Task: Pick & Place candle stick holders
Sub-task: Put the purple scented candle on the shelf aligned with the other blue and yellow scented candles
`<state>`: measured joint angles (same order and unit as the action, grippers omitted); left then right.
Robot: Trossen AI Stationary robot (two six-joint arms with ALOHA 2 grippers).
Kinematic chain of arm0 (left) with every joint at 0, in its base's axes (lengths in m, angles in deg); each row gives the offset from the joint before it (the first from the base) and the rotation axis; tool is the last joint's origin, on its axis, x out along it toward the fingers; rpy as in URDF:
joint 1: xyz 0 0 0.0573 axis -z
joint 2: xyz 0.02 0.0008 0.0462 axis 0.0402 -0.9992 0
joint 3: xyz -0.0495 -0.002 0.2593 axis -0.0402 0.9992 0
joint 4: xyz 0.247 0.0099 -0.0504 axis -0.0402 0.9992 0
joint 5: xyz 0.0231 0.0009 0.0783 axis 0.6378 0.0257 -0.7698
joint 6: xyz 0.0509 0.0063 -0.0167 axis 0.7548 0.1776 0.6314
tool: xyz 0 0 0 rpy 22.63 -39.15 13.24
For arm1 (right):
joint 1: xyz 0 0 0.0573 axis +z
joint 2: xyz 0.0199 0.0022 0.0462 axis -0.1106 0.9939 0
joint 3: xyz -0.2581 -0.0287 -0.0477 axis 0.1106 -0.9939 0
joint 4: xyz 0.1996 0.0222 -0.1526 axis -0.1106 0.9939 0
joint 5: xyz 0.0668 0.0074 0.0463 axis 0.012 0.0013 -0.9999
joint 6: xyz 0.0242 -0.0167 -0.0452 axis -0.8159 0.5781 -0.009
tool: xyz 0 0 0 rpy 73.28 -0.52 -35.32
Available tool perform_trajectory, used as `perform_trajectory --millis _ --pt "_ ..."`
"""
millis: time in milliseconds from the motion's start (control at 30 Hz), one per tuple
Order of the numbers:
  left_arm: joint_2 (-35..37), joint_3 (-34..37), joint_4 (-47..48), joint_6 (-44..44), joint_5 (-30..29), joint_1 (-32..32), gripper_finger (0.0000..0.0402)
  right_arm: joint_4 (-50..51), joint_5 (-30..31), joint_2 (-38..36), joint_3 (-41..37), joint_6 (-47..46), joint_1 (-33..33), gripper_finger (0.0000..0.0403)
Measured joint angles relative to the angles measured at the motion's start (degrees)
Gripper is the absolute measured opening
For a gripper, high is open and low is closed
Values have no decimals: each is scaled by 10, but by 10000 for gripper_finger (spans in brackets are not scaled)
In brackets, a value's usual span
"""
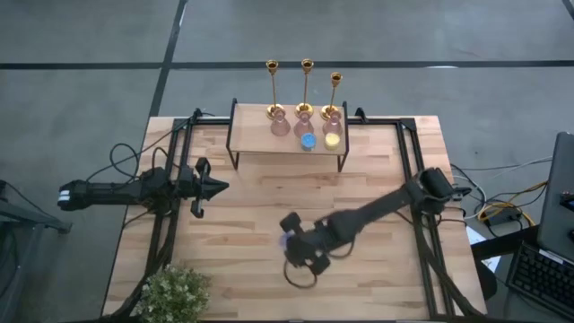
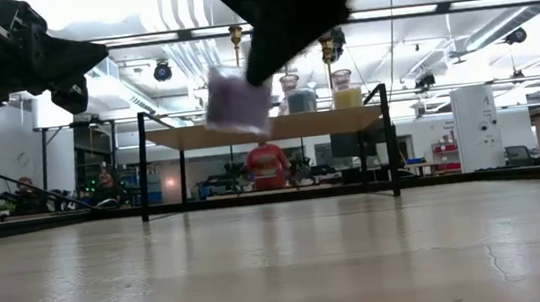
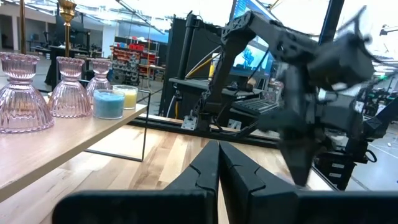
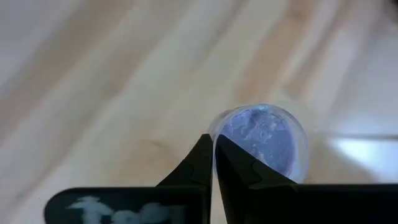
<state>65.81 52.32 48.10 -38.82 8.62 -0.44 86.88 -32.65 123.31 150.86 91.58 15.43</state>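
Three gold candlesticks [image 1: 307, 85] stand by their round bases on the raised wooden shelf [image 1: 251, 144] at the table's far side. Three pink ribbed glass pieces [image 3: 68, 87], a blue candle [image 1: 308, 141] and a yellow candle [image 1: 332, 139] stand beside them. My right gripper [image 1: 289, 242] is over the table's near middle, shut on a purple candle in a clear glass cup [image 2: 237, 99]. My left gripper [image 1: 218, 187] is shut and empty, level above the table's left side, pointing right. My right gripper pinches the purple candle cup's rim [image 4: 219, 127] at one side of the cup. One finger seems to be inside the wall and one outside. The fingers come from above, slanting down. The cup is tilted and lifted clear of the table.
A green potted plant [image 1: 175, 292] stands at the near left corner. The shelf's black legs [image 1: 235, 161] stand on the far half of the table. Bare wood [image 1: 251, 215] lies between the arms. A keyboard [image 1: 543, 274] and cables lie off the table's right side.
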Motion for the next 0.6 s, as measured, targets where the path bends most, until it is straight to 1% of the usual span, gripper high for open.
perform_trajectory --millis 233,400,600 --pt "0 0 0 0 0 0 14 72 1 0 93 12 -92 8" --pt "0 0 0 0 0 0 14 84 1 0 157 8 -168 8" --pt "0 0 0 0 0 0 14 106 0 0 216 -41 -262 8"
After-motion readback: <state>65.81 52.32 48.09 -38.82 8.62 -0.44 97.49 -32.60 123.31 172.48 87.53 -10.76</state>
